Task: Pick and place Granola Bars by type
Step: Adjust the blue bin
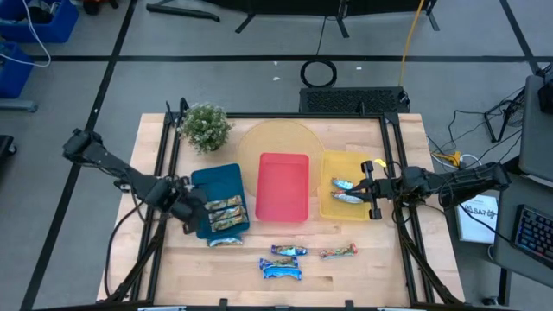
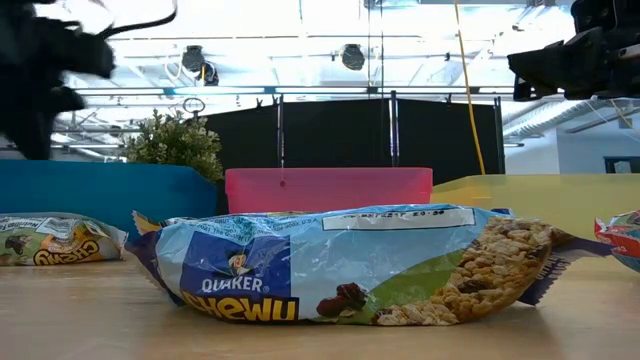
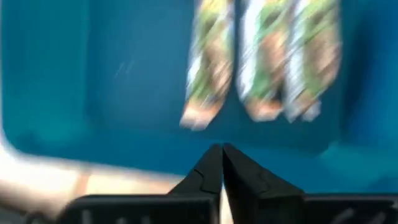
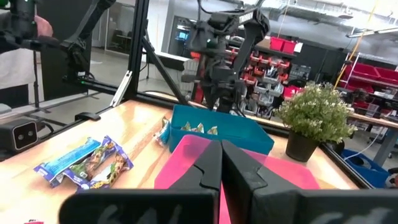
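Observation:
Three tan-gold bars (image 1: 226, 212) lie side by side in the blue tray (image 1: 210, 181), and a fourth tan-gold bar (image 1: 225, 242) lies on the table just off the tray's near edge. Two silvery bars (image 1: 346, 190) lie in the yellow tray (image 1: 341, 164). Two bright blue bars (image 1: 283, 262) and one multicoloured bar with red (image 1: 339, 252) rest flat on the wood near the near edge. My left gripper (image 1: 194, 210) is shut over the blue tray's left side; its wrist view shows the fingers (image 3: 222, 158) short of the three bars (image 3: 264, 62). My right gripper (image 1: 367, 187), shut (image 4: 221, 152), hangs over the yellow tray.
An empty red tray (image 1: 283, 186) sits between the blue and yellow trays. A potted plant (image 1: 206, 126) stands at the far left corner, with a pale round board (image 1: 276, 138) behind the trays. In the low view a blue bar (image 2: 340, 270) lies close to the camera. A person's sleeve (image 4: 18, 56) shows beyond the table.

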Tool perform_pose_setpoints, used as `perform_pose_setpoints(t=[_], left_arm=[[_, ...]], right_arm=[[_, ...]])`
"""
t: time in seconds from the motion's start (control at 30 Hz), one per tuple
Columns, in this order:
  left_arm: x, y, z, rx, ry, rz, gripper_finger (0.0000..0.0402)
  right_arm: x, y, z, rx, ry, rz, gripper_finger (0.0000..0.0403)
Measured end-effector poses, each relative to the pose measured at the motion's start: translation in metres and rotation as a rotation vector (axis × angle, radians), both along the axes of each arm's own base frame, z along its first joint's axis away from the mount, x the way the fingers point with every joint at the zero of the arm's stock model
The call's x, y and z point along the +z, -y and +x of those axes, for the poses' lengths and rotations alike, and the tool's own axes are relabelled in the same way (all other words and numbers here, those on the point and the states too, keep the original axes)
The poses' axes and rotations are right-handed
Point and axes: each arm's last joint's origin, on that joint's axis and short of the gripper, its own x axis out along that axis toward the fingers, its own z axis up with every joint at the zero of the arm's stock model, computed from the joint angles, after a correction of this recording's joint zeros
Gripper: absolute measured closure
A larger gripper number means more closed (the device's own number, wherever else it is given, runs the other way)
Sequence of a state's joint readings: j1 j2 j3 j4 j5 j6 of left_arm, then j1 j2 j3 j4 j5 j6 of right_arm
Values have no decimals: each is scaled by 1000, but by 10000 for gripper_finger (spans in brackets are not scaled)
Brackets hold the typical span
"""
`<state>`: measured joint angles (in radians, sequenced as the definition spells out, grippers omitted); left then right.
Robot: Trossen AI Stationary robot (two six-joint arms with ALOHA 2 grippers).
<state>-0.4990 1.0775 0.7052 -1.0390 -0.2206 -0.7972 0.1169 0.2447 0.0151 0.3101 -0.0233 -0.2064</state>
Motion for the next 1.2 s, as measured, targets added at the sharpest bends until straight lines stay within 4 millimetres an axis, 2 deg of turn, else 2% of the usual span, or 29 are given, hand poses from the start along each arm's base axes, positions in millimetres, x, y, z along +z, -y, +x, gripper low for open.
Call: perform_pose_setpoints(t=[0.2, 0.3, 0.43, 0.5, 0.7, 0.87, 0.97, 1.2], left_arm=[[4, 3, -10, 23, 25, 64, 395], [8, -3, -20, 81, 26, 109, 396], [10, -13, -36, 213, -39, 205, 395], [12, -15, -39, 233, -6, 210, 398], [12, -15, -38, 270, 26, 211, 396], [10, -15, -34, 468, 49, 171, 394], [6, -16, -30, 543, 60, 205, 397], [-8, -24, -12, 620, -58, 302, 398]], right_arm=[[1, 0, 0, -1, 14, 5, 403], [1, 0, 0, -4, 14, 6, 403], [1, 2, 0, -78, 14, 11, 403], [1, 4, 0, -131, 13, 15, 403], [1, 5, 0, -181, 9, 17, 403], [1, 5, 0, -180, 12, 18, 403], [1, 5, 0, -180, 12, 18, 403], [1, 5, 0, -180, 12, 18, 403]])
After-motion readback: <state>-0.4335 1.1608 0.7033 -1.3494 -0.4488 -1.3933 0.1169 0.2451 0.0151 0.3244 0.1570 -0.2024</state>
